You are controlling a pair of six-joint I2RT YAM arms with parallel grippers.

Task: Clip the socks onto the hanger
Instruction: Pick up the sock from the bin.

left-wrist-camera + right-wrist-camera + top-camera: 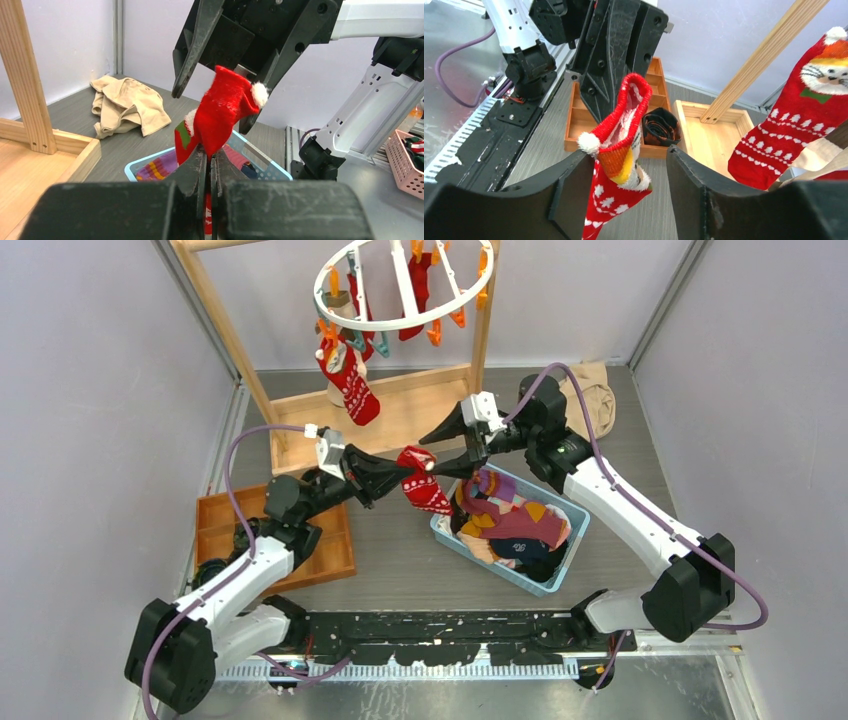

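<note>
My left gripper (398,478) is shut on a red sock (424,480) with white patterns and a white pom-pom, held in the air beside the blue basket. The sock shows in the left wrist view (220,112), pinched between the fingers, and in the right wrist view (616,165). My right gripper (450,445) is open, its jaws on either side of the sock's cuff. The white ring hanger (400,285) with orange and teal clips hangs at the back. Another red sock (352,385) hangs clipped to it, seen also in the right wrist view (794,130). More socks fill the basket (510,525).
A blue basket (575,530) stands right of centre. A wooden tray (225,530) with a dark sock (660,126) lies at the left. The wooden frame (215,315) and its base board (400,415) stand at the back. A beige cloth (592,395) lies at the back right.
</note>
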